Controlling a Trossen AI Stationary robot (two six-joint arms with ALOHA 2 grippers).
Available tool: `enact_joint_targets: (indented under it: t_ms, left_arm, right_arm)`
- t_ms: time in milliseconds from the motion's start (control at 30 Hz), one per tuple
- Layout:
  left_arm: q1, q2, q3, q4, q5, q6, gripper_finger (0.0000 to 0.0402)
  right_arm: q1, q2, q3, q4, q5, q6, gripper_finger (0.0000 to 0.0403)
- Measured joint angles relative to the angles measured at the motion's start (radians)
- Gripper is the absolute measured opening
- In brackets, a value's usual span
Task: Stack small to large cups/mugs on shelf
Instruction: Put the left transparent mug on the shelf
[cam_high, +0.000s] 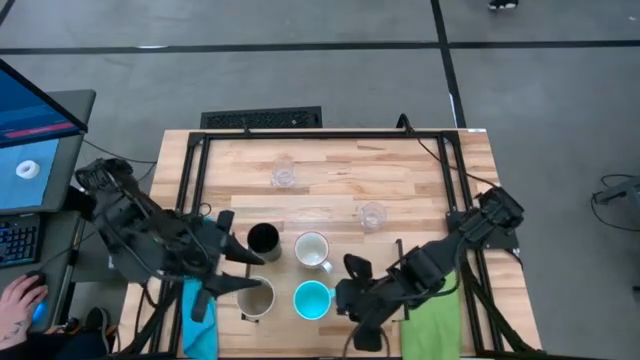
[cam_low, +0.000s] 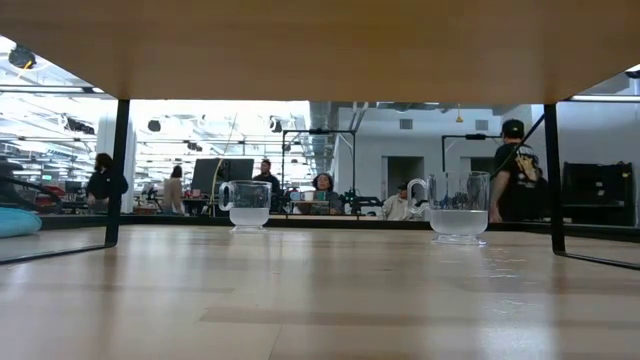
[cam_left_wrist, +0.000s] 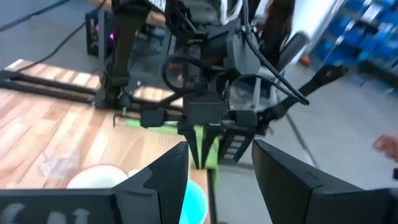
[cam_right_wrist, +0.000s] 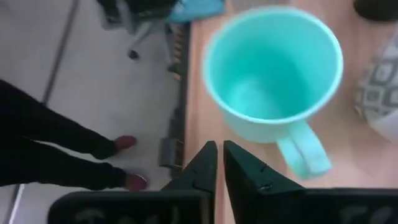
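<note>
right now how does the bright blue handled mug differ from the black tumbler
The bright blue handled mug is light turquoise with a side handle; the black tumbler is dark and shows no handle. The mug sits near the table's front edge beside the right gripper; the tumbler stands farther back. Both are upright and open-topped.

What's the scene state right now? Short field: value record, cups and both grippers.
near row: beige-tan mug, blue mug
middle row: black tumbler, white mug
clear glasses: one toward the far edge, one toward the right, both upright
stacking: none nested yet
left gripper: open, between black tumbler and beige-tan mug
right gripper: nearly shut, holding nothing, beside the blue mug's handle
shelf: all cups but the clear glasses stand on it
</note>
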Motion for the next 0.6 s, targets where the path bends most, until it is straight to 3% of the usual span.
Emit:
enact_joint_targets:
  t_ms: [300,600]
  left_arm:
    - [-0.023,-0.076,0.000,0.001,-0.107,0.043,0.0169]
    - [-0.025,-0.118,0.000,0.000,-0.152,0.077,0.0169]
  right_arm:
    - [0.005,-0.167,0.000,0.102,0.007,-0.093,0.0096]
    - [0.000,-0.392,0.001,0.182,0.077,-0.302,0.0102]
